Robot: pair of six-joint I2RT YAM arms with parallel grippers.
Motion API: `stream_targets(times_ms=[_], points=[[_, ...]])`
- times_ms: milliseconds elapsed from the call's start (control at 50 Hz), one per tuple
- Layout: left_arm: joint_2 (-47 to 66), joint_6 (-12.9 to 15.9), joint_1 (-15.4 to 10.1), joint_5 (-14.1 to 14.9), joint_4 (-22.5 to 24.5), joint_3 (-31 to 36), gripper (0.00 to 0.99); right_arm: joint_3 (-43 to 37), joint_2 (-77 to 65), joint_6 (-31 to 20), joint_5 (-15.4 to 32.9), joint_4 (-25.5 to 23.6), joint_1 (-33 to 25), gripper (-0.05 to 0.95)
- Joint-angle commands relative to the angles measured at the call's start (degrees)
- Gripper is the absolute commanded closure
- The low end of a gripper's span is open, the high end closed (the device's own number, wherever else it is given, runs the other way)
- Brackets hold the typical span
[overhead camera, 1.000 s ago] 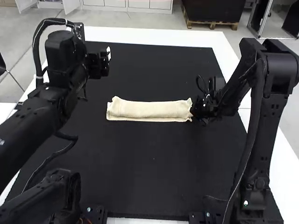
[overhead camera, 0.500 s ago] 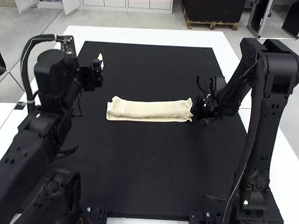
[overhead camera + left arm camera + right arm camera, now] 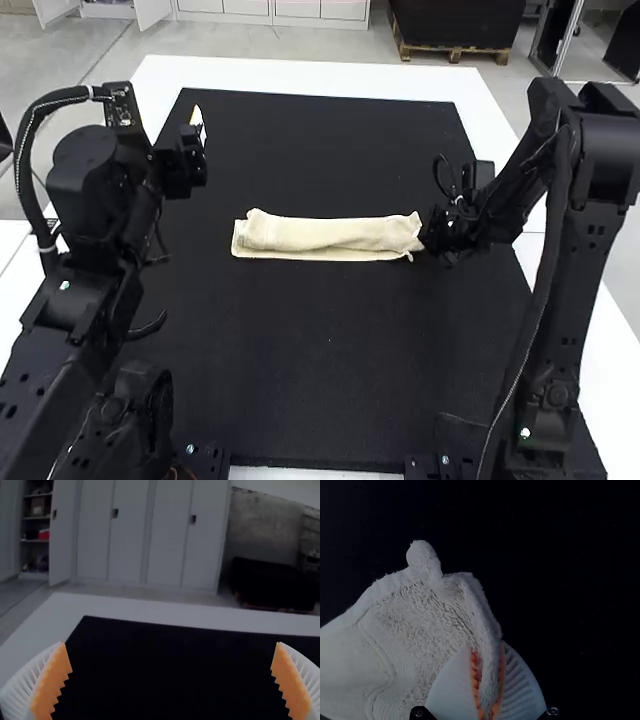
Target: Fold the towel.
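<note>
Pinching right end of towel (image 3: 325, 234), folded in a long strip on black mat (image 3: 330, 335), with right claw (image 3: 432, 234) | holding left claw (image 3: 196, 130) spread wide, well apart from towel

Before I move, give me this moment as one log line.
towel: folded, long strip on black mat | right gripper: shut on towel's end | left gripper: open, holding nothing

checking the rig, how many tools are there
2. The left tool hangs open near the left edge of the black mat; the right tool is shut on the right end of the towel.
</note>
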Motion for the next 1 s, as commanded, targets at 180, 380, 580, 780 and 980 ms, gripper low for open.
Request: stream_targets(times_ms=[180, 380, 580, 780, 980], points=[[-0.94, 0.70, -0.21, -0.78, 0.17, 0.10, 0.057, 3.18, -6.69, -0.35, 2.60, -3.37, -1.05, 0.90], [-1.38, 0.88, -0.12, -0.78, 0.17, -0.25, 0.056, 4.85, -9.06, 0.80, 3.30, -5.13, 1.06, 0.90], [-1.64, 0.97, -0.12, -0.78, 0.09, -0.25, 0.057, 4.76, -9.15, 1.32, 4.27, -5.13, 2.73, 0.90], [-1.73, 1.41, -0.12, -0.78, 0.00, -0.43, 0.056, 3.89, -8.18, 1.24, 5.59, -4.95, 3.61, 0.90], [-1.82, 1.58, -0.12, -0.78, -0.18, -0.52, 0.057, 3.09, -7.83, 1.32, 6.02, -4.16, 5.02, 0.90]])
